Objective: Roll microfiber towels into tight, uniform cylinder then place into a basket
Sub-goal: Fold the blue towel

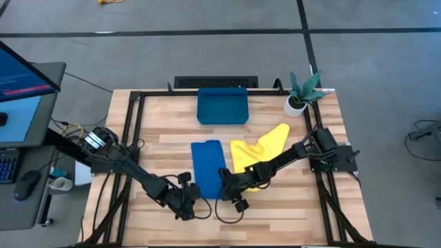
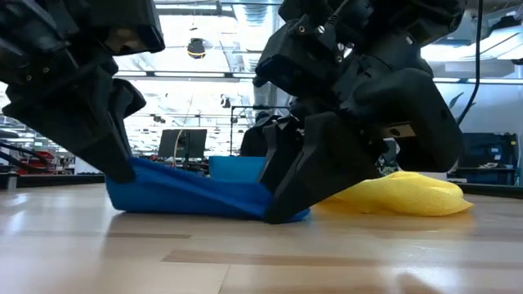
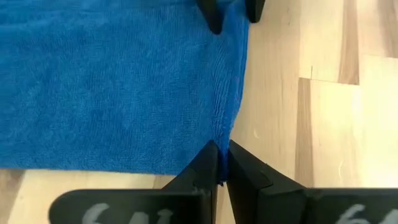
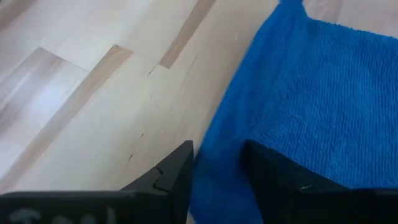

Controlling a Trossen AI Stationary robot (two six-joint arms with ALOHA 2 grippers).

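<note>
The blue towel (image 1: 207, 167) lies flat at the table's middle, its long side running near to far. The yellow towel (image 1: 259, 147) lies crumpled beside it on the right. The dark-blue basket (image 1: 222, 107) stands at the far edge. My left gripper (image 3: 222, 171) is shut on the blue towel's near-left corner. My right gripper (image 4: 214, 174) is open at the towel's near-right corner. One of its fingers (image 4: 273, 177) is over the cloth and the other (image 4: 174, 174) over bare wood. My left gripper pinches the blue towel's near-left corner (image 3: 217, 163) between its two fingers, slanting down from the near left. That corner (image 2: 135, 175) is raised a little off the table. The cloth slopes down from it to the towel's other near corner (image 2: 294, 214). My right gripper: whether its fingers touch the towel, I cannot tell.
A small white pot with a green plant (image 1: 301, 91) stands at the far right corner. Bare wood (image 1: 275, 213) lies near the front edge, to the right of the grippers. A monitor and a desk (image 1: 21, 96) stand beyond the table's left edge.
</note>
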